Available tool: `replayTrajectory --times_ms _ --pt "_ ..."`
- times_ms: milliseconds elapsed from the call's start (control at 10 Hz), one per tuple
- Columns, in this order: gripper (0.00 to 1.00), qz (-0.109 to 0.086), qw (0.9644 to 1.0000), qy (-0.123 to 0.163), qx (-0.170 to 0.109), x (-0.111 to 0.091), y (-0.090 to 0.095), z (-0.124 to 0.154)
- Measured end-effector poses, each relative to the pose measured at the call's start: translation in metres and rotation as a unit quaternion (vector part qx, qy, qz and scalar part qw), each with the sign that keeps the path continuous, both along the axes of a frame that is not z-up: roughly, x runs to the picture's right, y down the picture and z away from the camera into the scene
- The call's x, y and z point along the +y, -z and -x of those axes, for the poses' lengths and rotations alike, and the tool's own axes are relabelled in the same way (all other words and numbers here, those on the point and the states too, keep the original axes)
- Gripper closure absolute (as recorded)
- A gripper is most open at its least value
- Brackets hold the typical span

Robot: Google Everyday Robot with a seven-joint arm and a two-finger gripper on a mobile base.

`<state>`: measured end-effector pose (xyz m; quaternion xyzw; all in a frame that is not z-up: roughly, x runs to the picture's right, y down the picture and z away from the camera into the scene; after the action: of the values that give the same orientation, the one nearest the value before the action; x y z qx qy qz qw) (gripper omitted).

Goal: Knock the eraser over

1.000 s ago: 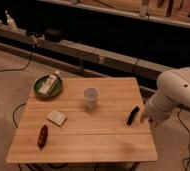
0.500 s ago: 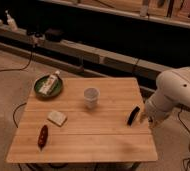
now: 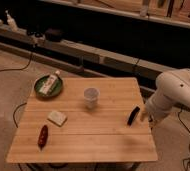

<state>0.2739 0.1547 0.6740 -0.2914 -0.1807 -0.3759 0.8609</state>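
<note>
Pale wooden table (image 3: 88,145) in a dim room. Near its right edge, small thin black oblong eraser (image 3: 133,115), standing tilted. Just right of it, white arm's gripper (image 3: 144,116), grip state impossible to tell. Further left, clear plastic cup (image 3: 91,97).

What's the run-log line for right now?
step: lower gripper to knock over eraser | gripper: just right of eraser, at table right edge | eraser: on edge, leaning, not yet down | contact: cannot tell

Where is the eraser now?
Camera view: the eraser stands at the right edge of the table, right of the clear cup, the gripper just beside it.
</note>
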Motion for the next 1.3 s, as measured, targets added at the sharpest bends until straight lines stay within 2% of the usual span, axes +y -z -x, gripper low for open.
replayTrajectory --times_ms 200,500,700,900,1100,1300 --pt "0.59 0.006 0.9999 -0.01 0.007 0.005 -0.019 -0.01" --pt "0.59 0.028 0.9992 -0.017 0.023 0.026 -0.053 -0.018" --pt "0.59 0.032 0.9982 -0.023 0.044 0.035 -0.074 -0.029" --pt "0.61 0.031 0.9976 -0.032 0.054 0.035 -0.086 -0.032" --pt "0.78 0.034 0.9971 -0.035 0.058 0.035 -0.092 -0.031" --pt "0.97 0.046 0.9963 -0.035 0.063 0.038 -0.096 -0.029"
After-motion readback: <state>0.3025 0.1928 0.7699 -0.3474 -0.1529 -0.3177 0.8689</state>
